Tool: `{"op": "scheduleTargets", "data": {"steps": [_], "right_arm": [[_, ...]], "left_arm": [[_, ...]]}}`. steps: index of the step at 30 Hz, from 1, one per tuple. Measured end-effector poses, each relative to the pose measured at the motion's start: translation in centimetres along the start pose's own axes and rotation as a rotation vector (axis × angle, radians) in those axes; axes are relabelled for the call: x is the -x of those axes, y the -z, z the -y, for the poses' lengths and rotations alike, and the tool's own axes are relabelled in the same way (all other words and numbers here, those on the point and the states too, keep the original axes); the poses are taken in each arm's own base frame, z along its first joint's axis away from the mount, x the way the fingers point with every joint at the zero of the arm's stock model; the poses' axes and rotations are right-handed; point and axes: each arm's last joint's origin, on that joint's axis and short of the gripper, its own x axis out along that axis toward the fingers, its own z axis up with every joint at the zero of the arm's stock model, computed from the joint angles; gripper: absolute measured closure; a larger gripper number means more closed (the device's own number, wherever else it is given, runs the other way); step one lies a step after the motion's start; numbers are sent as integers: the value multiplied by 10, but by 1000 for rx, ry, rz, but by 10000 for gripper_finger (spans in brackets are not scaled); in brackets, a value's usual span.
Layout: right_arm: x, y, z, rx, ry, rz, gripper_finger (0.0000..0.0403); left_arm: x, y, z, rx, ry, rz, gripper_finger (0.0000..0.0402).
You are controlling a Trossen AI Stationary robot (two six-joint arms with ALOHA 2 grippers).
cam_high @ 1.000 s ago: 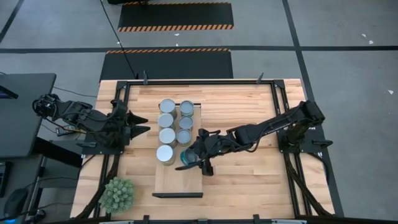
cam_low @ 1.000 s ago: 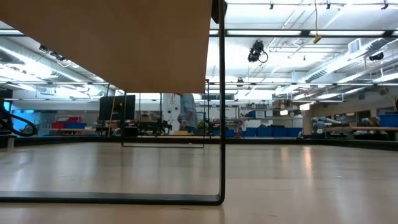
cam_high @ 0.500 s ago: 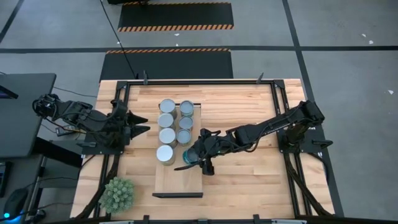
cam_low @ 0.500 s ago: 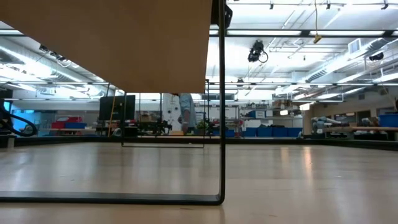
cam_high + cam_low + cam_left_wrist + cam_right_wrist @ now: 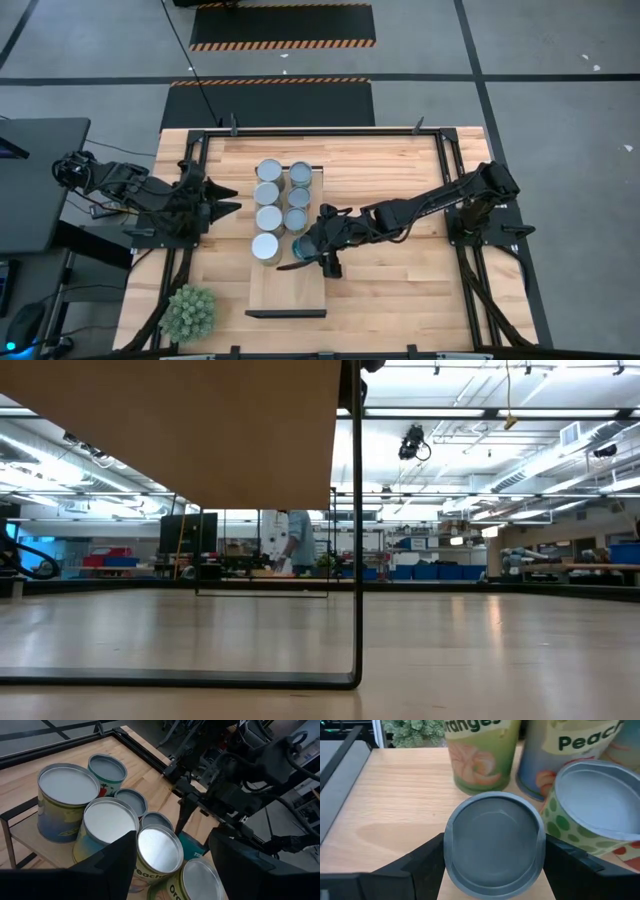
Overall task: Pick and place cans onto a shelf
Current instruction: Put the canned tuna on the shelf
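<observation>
- A teal-sided can [image 5: 494, 842] is gripped between the fingers of the right tool [image 5: 303, 252], over the shelf [image 5: 287, 288].
- Just beyond that tool, the other cans [image 5: 268, 194] are seen standing in two rows on the shelf, the nearest one touching or almost touching the held can.
- The left tool [image 5: 232, 208] is held wide and bare, just beside the cans' far side, above the bench [image 5: 390, 280].
- A spiky green plant [image 5: 189, 311] is set at a bench corner.

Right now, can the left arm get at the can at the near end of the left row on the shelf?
Probably yes. The left claw waits open beside the shelf, and that can stands at the open end of its row, nothing between them. The right claw holds another can in the neighbouring row.
</observation>
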Motion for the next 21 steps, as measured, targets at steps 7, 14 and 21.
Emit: {"op": "scheduleTargets", "data": {"steps": [7, 14, 21], "right_arm": [[0, -1, -1, 0, -11, 6, 111], [0, -4, -3, -20, -32, 36, 111], [0, -1, -3, -17, -30, 11, 111]], "left_arm": [[0, 0, 0, -1, 0, 0, 147], [0, 0, 0, -1, 0, 0, 147], [0, 0, 0, 12, 0, 0, 147]]}}
